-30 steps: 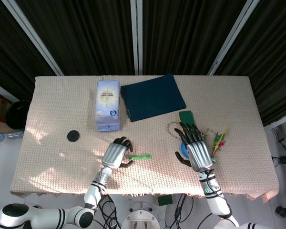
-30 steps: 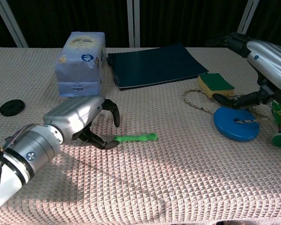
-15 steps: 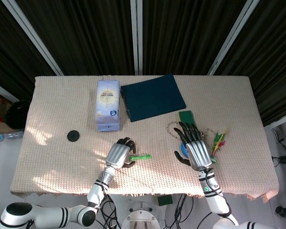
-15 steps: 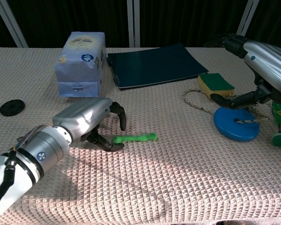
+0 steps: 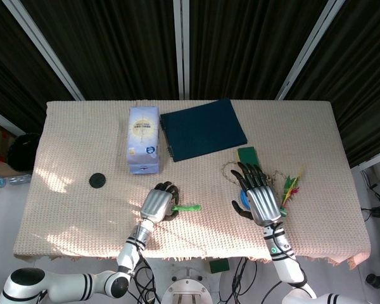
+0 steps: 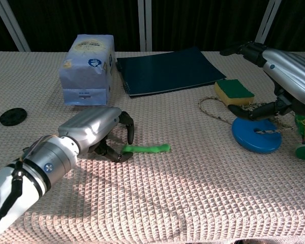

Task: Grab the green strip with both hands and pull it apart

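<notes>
The green strip [image 5: 188,207] [image 6: 147,148] lies flat on the woven cloth, near the front middle of the table. My left hand [image 5: 157,204] [image 6: 94,131] is at its left end, fingers curled down over that end and the thumb under it, pinching it. The rest of the strip stretches free to the right. My right hand [image 5: 258,193] [image 6: 287,76] hovers well to the right with its fingers spread and nothing in it, above a blue disc [image 6: 256,133].
A light blue box [image 5: 144,146] and a dark blue folder [image 5: 202,128] lie at the back. A yellow-green sponge [image 6: 234,91], a loop of cord [image 6: 212,112] and a feathered toy [image 5: 290,187] crowd the right side. A black disc [image 5: 97,180] sits left.
My left hand has lowered slightly at the strip's left end and its fingers have curled tighter around it. The strip and the right hand have hardly moved.
</notes>
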